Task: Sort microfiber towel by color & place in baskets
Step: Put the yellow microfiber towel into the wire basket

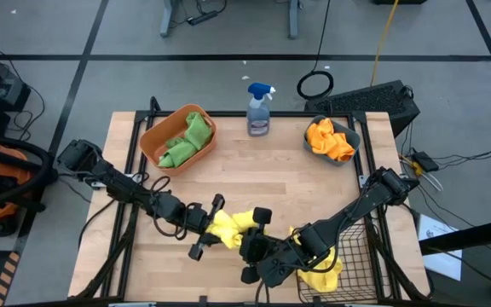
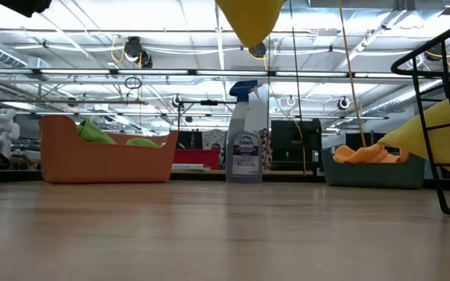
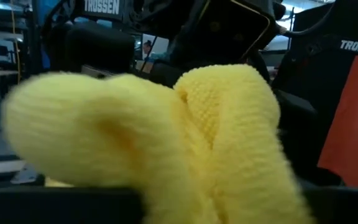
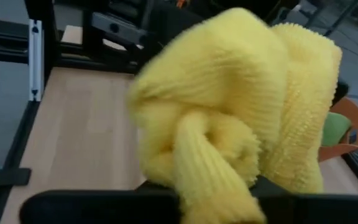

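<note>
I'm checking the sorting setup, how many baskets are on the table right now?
3: the orange tub at the back left, the teal bin at the back right, and the black wire basket at the front right corner, partly under the right arm.

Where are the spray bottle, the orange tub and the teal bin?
spray bottle (image 1: 258, 118), high view, on its clear body.
orange tub (image 2: 104, 161), low view, on its front wall.
teal bin (image 2: 373, 172), low view, on its front wall.

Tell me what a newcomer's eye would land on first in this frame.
The yellow towel bunched between the left pincer and the right pincer at the table's near-middle, lifted off the wood in the low view. Next, the sorted colours at the far edge: green towels in the orange tub, orange towels in the teal bin, with a spray bottle between them.
</note>
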You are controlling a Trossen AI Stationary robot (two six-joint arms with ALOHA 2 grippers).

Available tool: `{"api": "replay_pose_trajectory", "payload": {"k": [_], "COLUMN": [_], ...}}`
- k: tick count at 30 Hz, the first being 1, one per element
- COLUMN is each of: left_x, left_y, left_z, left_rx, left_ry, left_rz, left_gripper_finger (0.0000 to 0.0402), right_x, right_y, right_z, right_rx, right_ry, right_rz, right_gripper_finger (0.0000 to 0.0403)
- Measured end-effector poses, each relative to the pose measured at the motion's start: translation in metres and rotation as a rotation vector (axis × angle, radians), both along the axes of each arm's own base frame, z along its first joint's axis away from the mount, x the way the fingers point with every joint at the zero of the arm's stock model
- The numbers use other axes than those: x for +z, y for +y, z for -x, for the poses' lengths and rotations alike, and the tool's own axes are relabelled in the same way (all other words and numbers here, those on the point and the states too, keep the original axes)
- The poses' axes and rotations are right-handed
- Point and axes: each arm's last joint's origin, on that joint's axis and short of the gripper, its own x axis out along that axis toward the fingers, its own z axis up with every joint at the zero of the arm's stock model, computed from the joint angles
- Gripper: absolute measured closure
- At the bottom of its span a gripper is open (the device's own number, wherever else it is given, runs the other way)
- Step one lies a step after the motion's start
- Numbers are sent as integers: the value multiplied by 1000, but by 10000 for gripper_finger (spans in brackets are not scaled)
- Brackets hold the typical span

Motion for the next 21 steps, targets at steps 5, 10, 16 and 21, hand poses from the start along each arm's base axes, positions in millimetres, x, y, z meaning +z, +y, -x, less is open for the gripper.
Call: {"api": "replay_pose_trajectory", "payload": {"k": [5, 10, 16, 21], "left_x": [0, 2, 0, -3], "left_y": [0, 1, -1, -2], "left_z": [0, -1, 0, 0], "left_rx": [2, 4, -29, -69], "left_ry": [-8, -15, -1, 29], "left_rz": [-17, -10, -16, 10], "left_gripper_finger": [374, 363, 365, 366], "right_x": [0, 0, 5, 5], "right_y": [6, 13, 31, 51], "right_z": [4, 10, 30, 54], "right_rx": [43, 31, -3, 10], "right_ry": [20, 19, 14, 40], "right_rz": [45, 170, 364, 508], "right_gripper_finger": [296, 210, 122, 83]}}
